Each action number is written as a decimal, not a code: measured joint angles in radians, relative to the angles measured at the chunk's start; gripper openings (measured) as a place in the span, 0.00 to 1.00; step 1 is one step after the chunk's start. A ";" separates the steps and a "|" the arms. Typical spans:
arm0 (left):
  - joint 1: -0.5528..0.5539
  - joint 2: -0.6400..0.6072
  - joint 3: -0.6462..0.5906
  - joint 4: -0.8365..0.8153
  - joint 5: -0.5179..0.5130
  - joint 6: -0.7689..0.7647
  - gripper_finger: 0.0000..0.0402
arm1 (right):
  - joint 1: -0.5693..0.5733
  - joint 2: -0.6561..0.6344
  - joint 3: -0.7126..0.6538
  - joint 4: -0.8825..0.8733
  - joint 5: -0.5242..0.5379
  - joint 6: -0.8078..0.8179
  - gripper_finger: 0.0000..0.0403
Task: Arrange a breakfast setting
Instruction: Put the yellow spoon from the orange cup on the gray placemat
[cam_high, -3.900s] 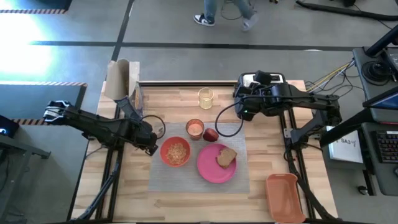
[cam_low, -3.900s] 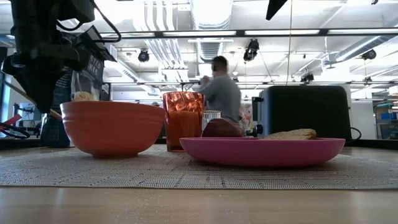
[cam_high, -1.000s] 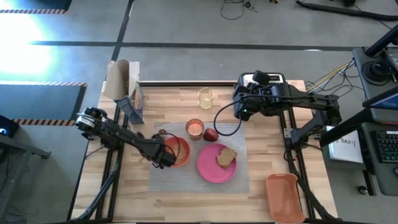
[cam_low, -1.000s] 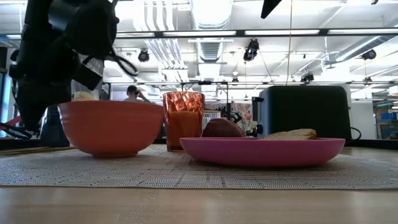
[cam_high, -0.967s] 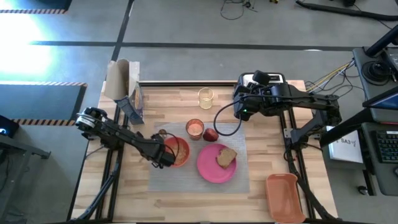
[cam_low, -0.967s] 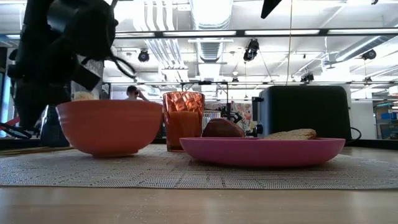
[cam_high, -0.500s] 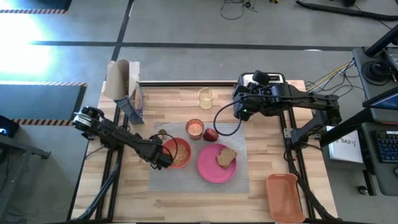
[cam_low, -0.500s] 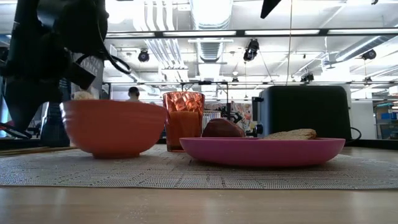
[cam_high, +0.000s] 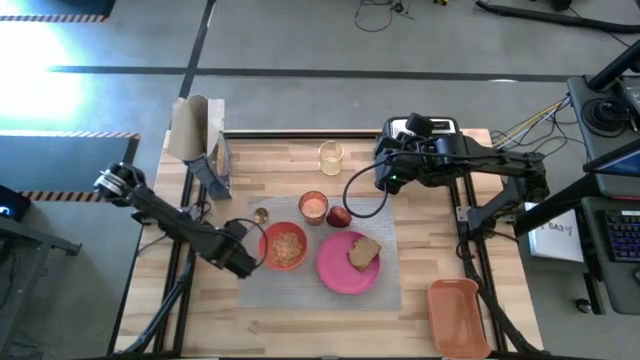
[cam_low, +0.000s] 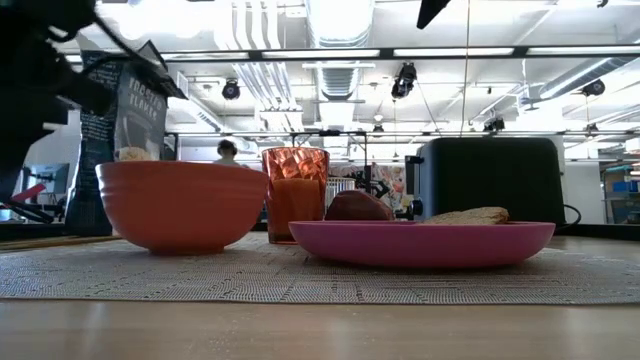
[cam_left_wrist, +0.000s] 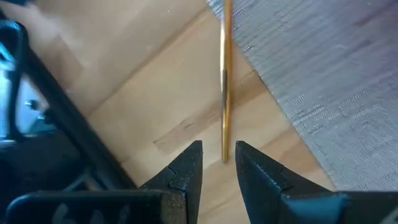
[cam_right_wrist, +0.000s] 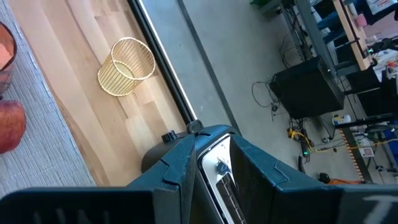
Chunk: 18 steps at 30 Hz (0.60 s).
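On the grey placemat stand the pink plate with the toast slice, the orange-red bowl with cereal, the glass of drink and the red fruit. The gold spoon lies across the mat's left edge, its head on the mat and its handle out over the wood. My left gripper hovers left of the bowl. Its fingers stand narrowly open above the end of the spoon's handle without touching it. My right gripper waits high by the toaster, a narrow gap between its fingers.
An open cereal bag stands at the far left corner. An empty yellow glass sits behind the mat, with the toaster at the far edge. The orange bin hangs at the near right. A person shows in the room behind.
My left gripper has moved along the bowl's left side toward the table's near edge and sunk a little, turning somewhat as the arm swung. The spoon lies where it did.
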<state>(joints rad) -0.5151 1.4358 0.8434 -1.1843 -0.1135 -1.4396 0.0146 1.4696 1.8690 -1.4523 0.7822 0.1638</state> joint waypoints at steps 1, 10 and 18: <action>-0.006 -0.019 -0.028 0.022 0.000 -0.021 0.20 | 0.000 0.000 0.000 0.000 0.000 0.000 0.23; -0.009 -0.090 -0.223 0.218 0.003 -0.094 0.20 | 0.000 0.000 0.000 0.004 -0.004 0.000 0.23; -0.010 -0.074 -0.240 0.319 0.011 -0.082 0.19 | 0.000 0.000 0.000 0.014 -0.004 0.000 0.23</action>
<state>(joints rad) -0.5247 1.3622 0.6038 -0.8655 -0.1024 -1.5212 0.0143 1.4696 1.8690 -1.4379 0.7784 0.1638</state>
